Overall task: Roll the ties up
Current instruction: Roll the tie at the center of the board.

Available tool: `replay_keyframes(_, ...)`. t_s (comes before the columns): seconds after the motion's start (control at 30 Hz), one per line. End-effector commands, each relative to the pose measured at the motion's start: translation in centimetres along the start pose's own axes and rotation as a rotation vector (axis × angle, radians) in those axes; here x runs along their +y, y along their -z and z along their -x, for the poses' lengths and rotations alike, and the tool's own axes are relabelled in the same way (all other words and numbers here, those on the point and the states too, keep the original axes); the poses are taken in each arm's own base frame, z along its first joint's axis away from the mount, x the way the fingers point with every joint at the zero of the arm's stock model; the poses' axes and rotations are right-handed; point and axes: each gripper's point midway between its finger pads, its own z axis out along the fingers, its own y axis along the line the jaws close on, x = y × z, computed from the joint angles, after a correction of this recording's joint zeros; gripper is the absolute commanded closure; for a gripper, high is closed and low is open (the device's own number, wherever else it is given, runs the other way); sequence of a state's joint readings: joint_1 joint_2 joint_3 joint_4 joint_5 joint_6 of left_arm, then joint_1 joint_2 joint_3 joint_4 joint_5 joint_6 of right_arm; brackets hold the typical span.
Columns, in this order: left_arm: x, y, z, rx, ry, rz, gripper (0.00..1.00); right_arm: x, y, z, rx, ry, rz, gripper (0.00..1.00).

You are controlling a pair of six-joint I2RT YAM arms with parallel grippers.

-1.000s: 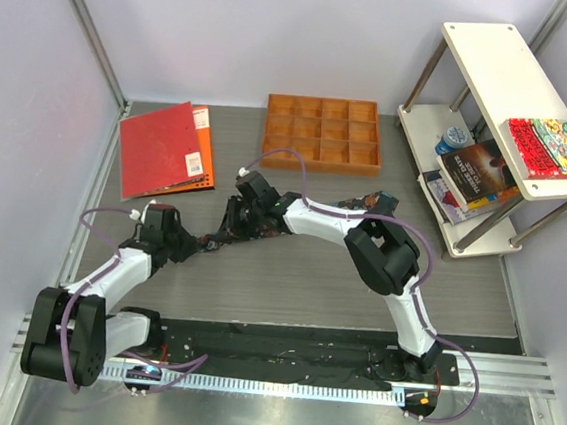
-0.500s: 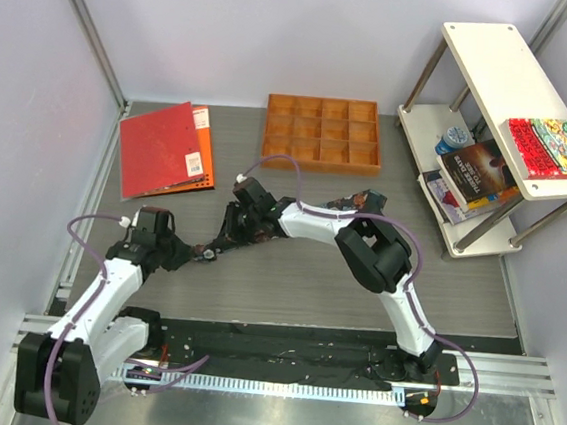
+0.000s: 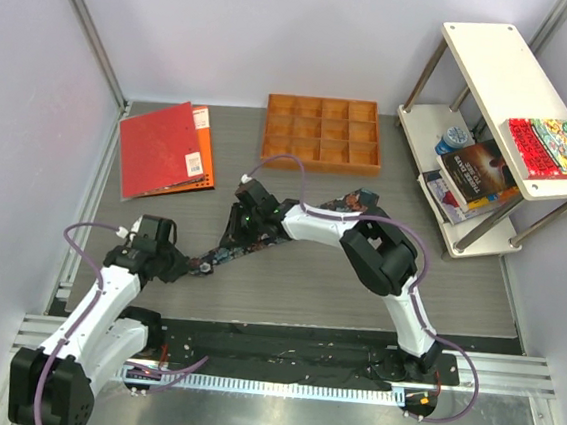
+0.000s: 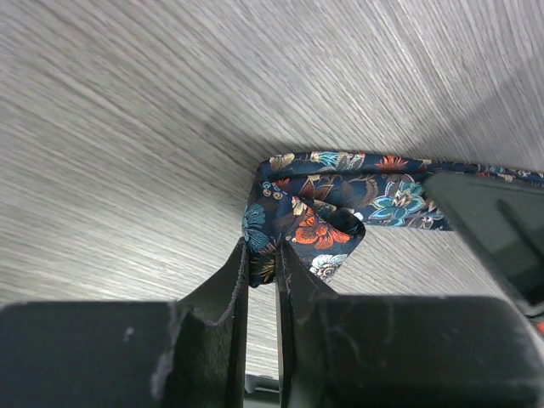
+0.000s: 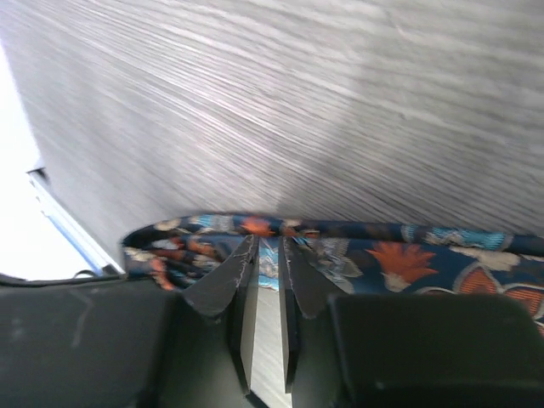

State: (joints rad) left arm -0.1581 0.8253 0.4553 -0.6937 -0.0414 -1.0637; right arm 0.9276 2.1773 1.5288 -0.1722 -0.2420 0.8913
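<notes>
The tie (image 3: 221, 253), dark navy with orange, teal and white flowers, lies stretched across the middle of the table between my two grippers. Its far end (image 3: 360, 198) shows beyond the right arm. My left gripper (image 3: 194, 263) is shut on the tie's folded near end. In the left wrist view the fingertips (image 4: 263, 255) pinch that fold of the tie (image 4: 340, 200). My right gripper (image 3: 233, 236) is part open at the tie a little further along. Seen from the right wrist, its jaws (image 5: 269, 246) sit at the edge of the tie (image 5: 408, 255).
A wooden compartment tray (image 3: 322, 133) stands at the back centre. A red and orange folder (image 3: 164, 149) lies at the back left. A white shelf unit (image 3: 491, 142) with books stands on the right. A black rail (image 3: 290, 349) runs along the near edge.
My left gripper has drawn back toward the near left with the tie's end, pulling the tie out straighter. The right gripper has shifted slightly nearer along with it.
</notes>
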Motion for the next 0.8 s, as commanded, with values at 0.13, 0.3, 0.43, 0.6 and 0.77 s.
replay_keyframes(0.13,-0.4,1.3,1.8,-0.073,-0.005,0.028,0.9,-1.8,-0.5,-3.6,0.011,0.014,-0.052,0.81)
replay_keyframes(0.3,-0.1,2.1,3.5,-0.139,-0.031,0.076,0.91,-3.5,0.6,-4.8,-0.019,-0.029,-0.11,0.81)
replay_keyframes(0.43,-0.3,2.3,3.7,-0.14,-0.039,0.079,0.91,-4.1,1.7,-5.2,-0.048,-0.082,-0.132,0.82)
replay_keyframes(0.6,-0.3,2.1,3.5,-0.132,-0.058,0.087,0.92,-1.9,2.5,-4.0,-0.07,-0.054,-0.088,0.82)
replay_keyframes(0.77,-0.1,2.0,3.5,-0.139,-0.068,0.104,0.92,3.3,4.6,-1.8,-0.116,-0.002,0.014,0.81)
